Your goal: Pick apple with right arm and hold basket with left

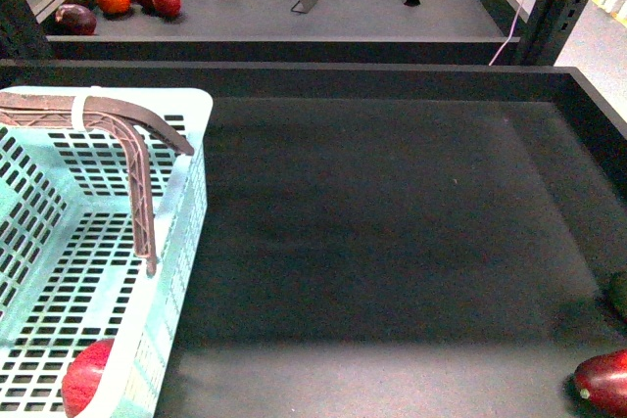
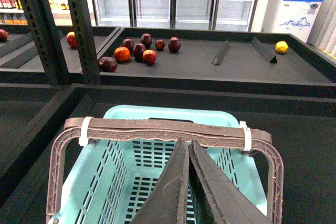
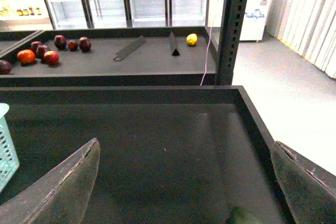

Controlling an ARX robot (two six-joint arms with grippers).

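Frontally, the glossy red apple (image 1: 88, 377) lies inside the slotted turquoise basket (image 1: 186, 232) at seven o'clock; a smooth maroon fruit (image 1: 605, 382) at five o'clock could be mistaken for it.

Left wrist: the left end effector (image 2: 188, 182) shows its fingers pressed together, gripping nothing beside the ribbed brown handles (image 2: 168, 128); the light basket could slide.

Right wrist: the right end effector (image 3: 184, 182) gapes wide, empty, over the matte dark desk (image 3: 157, 129).

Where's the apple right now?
In the front view the apple lies inside the turquoise basket, at its near right corner against the right wall, at the lower left of the picture. Neither gripper touches it.
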